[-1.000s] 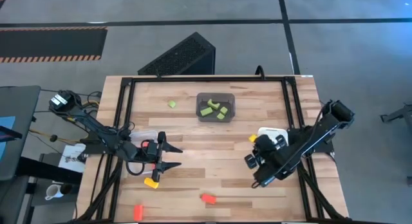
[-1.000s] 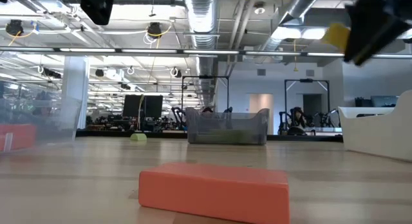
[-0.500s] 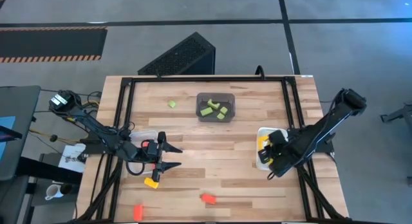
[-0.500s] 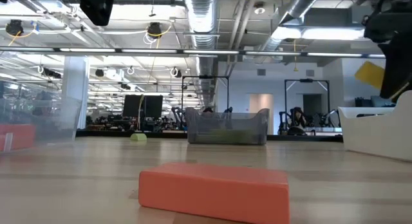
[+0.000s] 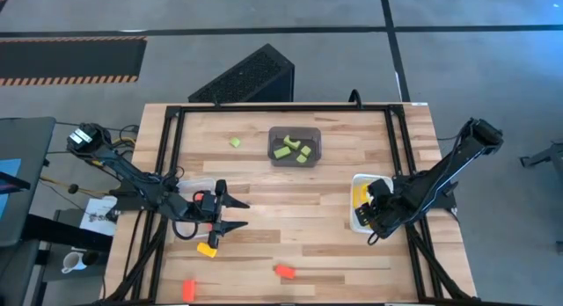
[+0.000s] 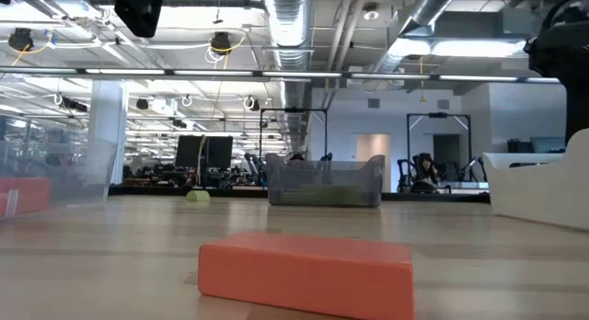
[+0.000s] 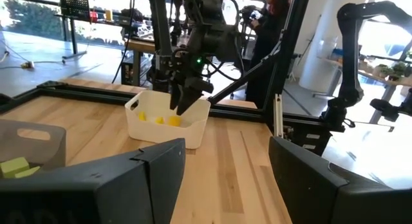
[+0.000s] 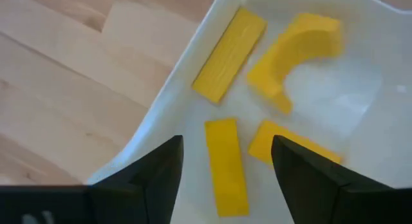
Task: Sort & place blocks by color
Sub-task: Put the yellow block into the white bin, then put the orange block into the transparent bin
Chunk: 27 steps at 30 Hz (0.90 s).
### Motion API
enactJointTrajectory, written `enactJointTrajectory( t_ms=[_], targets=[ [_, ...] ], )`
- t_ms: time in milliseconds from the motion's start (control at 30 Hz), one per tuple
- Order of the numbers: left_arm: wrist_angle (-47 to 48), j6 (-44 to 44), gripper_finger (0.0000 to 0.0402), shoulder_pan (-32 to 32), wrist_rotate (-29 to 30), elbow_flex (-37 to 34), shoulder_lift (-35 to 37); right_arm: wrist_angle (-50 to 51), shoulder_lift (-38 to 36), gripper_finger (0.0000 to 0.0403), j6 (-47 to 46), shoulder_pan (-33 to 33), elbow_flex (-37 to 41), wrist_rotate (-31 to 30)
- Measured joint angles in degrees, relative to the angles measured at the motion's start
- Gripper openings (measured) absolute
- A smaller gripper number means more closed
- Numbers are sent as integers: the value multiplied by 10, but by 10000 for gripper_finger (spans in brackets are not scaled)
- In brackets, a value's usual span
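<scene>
Red blocks lie nearest the front edge of the table (image 5: 290, 174): one (image 5: 284, 271) toward the middle, also seen as a flat slab close to the low camera, and another (image 5: 188, 289) at the front left corner. A yellow block (image 5: 206, 250) sits just in front of the left gripper (image 5: 236, 213), which hovers left of the white bin (image 5: 355, 220) and well apart from it, fingers spread wide with nothing between them.

Right gripper (image 7: 183, 103) hangs directly over the white bin at the table's right side, fingers apart and empty in its wrist view. Inside the bin: a yellow bar (image 8: 229, 54), a yellow arch (image 8: 293, 55), a second yellow bar (image 8: 225, 165), and a fourth yellow piece (image 8: 293, 149) partly hidden by a finger, shape uncertain.

Farther back and left of the white bin, the dark grey bin (image 5: 295, 146) holds several light green blocks (image 5: 292, 150); the count looks like three or four, not resolved. One light green block (image 5: 235, 142) lies loose on the table left of the grey bin, near the back.
</scene>
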State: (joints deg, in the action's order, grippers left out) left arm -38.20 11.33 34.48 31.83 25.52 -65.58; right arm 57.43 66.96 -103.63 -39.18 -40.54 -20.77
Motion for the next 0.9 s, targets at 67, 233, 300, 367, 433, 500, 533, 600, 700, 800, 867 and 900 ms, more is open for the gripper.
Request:
enactJointTrajectory(
  t_ms=[67, 233, 300, 367, 433, 500, 533, 600, 700, 800, 867, 900],
  targets=[
    [1, 0, 209, 0, 0, 0, 0, 0, -3, 259, 2, 0, -10, -1],
    [2, 0, 209, 0, 1, 0, 0, -33, -3, 259, 85, -2, -65, -74],
    [2, 0, 209, 0, 4, 0, 0, -63, -1, 260, 143, 1, -91, -111],
    [2, 0, 209, 0, 6, 0, 0, -118, -1, 260, 215, 4, -111, -145],
    [2, 1, 209, 0, 6, 0, 0, -203, -1, 260, 305, 8, -124, -178],
    [2, 1, 209, 0, 6, 0, 0, -306, -1, 260, 407, 12, -125, -197],
    [2, 4, 209, 0, 6, 0, 0, -355, -1, 260, 456, 14, -125, -199],
    [2, 9, 209, 0, 6, 0, 0, -447, 10, 260, 539, 19, -126, -200],
    [2, 10, 209, 0, 4, 0, 0, -533, 35, 260, 628, 24, -124, -195],
    [4, 10, 209, 0, 4, 0, 0, -591, 66, 260, 663, 30, -126, -180],
    [5, 10, 209, 0, 4, 0, 0, -607, 90, 260, 666, 33, -125, -164],
    [7, 10, 209, 0, 4, 0, 0, -616, 103, 260, 666, 35, -125, -156]
  ],
)
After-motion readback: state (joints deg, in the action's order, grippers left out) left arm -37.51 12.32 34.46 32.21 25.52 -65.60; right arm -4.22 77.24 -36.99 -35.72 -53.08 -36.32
